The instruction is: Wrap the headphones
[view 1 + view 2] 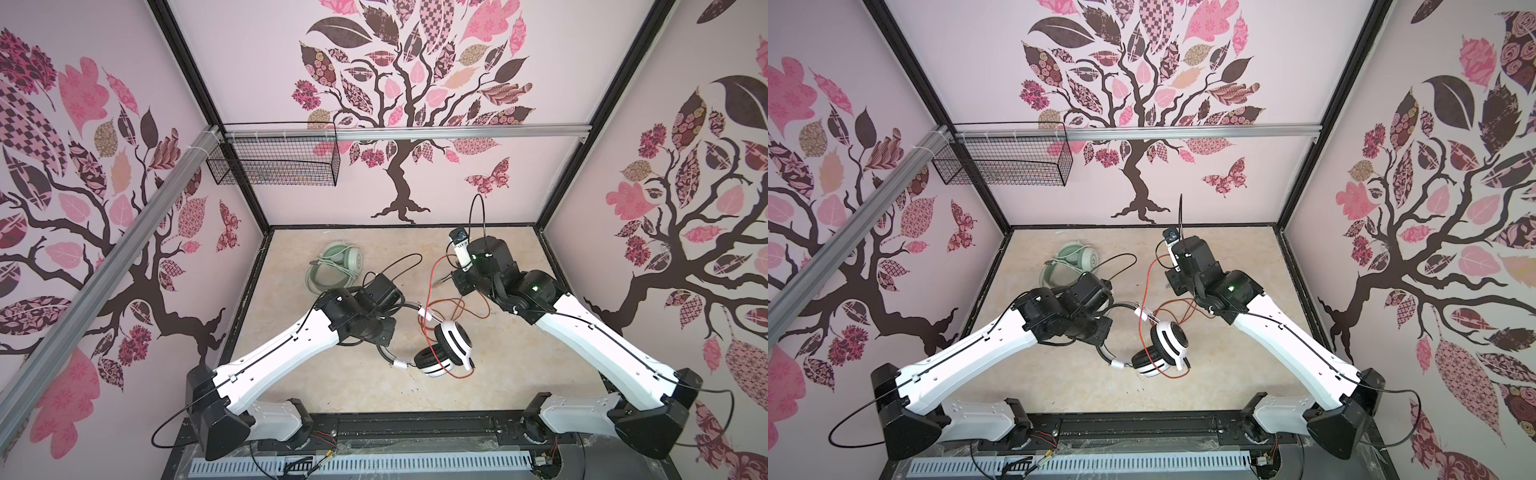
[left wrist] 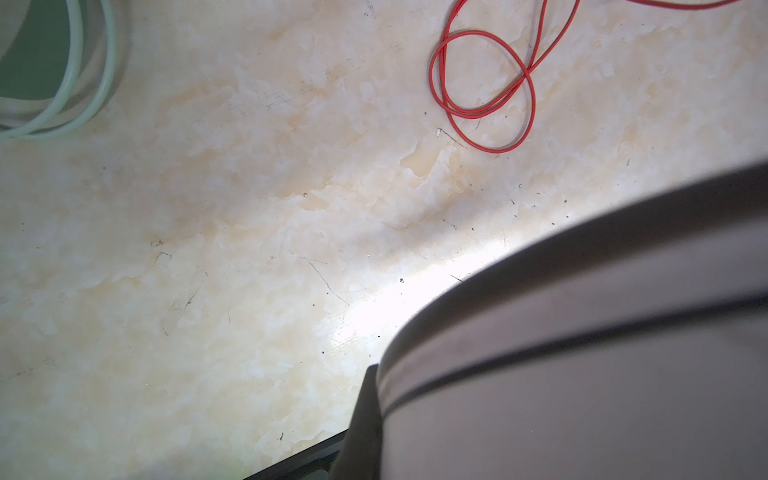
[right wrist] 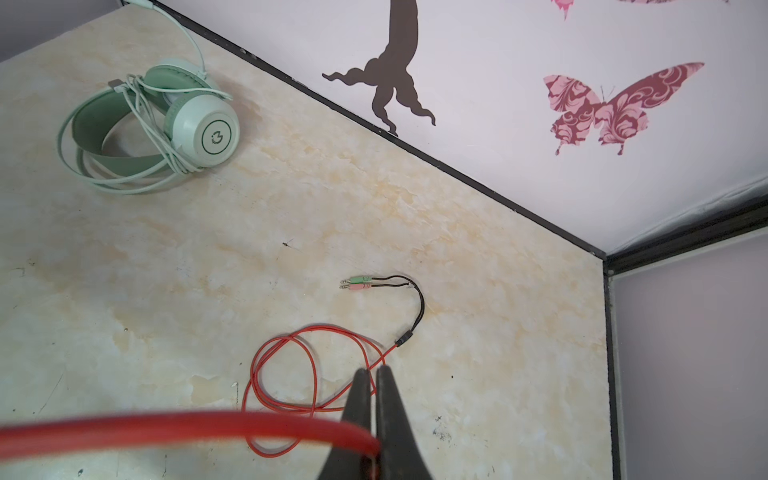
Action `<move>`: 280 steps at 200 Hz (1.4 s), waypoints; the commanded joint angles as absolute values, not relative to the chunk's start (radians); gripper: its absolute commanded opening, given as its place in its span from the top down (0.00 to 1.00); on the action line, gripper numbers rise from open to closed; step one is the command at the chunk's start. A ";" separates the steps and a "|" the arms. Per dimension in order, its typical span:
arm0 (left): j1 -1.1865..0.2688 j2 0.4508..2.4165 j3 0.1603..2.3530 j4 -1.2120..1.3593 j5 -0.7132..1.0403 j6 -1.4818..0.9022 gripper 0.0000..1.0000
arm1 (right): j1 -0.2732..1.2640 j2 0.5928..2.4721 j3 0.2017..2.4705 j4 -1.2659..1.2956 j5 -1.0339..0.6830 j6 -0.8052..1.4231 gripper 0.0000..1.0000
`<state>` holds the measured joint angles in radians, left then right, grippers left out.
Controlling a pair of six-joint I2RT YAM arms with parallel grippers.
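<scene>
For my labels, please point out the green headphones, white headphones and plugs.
green headphones (image 3: pixel 208 135): right wrist view, ear cup.
white headphones (image 1: pixel 455 338): in a top view, ear cup.
plugs (image 3: pixel 360 278): right wrist view, green plug.

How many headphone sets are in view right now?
2. Mint-green over-ear headphones, back left, already wrapped; white headphones with black pads, centre front, orange-red cord in the jaws of the right gripper. None seems hidden.

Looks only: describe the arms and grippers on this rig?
Left arm and right arm: white shells, black joints, black wedge-shaped bases, a thin black cable clipped along each. Green light on the right arm's black joint. Right gripper: two slim black tapered fingers.
</scene>
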<state>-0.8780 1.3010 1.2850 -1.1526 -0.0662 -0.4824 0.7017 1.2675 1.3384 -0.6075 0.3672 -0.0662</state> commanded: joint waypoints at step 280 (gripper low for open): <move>-0.731 1.266 1.765 -1.330 -0.194 -0.698 1.00 | 0.598 0.601 0.457 -0.215 -0.168 0.241 0.38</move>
